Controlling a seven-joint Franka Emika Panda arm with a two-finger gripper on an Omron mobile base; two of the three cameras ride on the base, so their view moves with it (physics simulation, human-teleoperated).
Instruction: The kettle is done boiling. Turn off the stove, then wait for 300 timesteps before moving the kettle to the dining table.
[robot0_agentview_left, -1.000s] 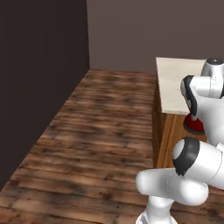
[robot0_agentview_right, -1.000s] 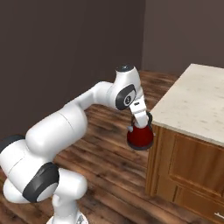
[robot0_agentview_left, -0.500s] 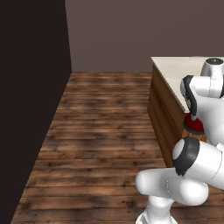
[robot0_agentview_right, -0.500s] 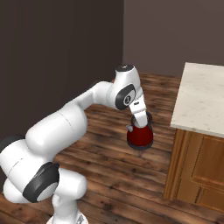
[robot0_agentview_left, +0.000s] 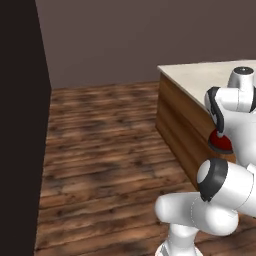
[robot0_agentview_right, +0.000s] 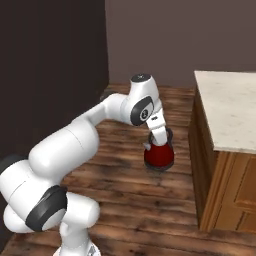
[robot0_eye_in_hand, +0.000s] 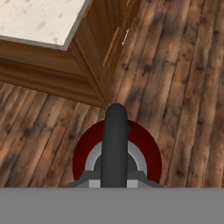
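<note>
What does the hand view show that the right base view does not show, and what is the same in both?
The hand view looks straight down on the kettle: its dark arched handle runs up the middle, and a cabinet handle shows on the dining table's wood side. The right base view gives the white arm and the gripper shut on the kettle's handle, carrying it above the wood floor. Both share the red kettle, the floor and a corner of the dining table.

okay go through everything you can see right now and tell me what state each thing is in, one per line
kettle: upright, carried by its dark handle, hanging above the wood floor, not yet over the table.
gripper: shut on the kettle's handle.
dining table: the part of its stone top in view is bare; the kettle is beside its corner, at about the top's height.
cabinet door on the table's side: closed.
</note>
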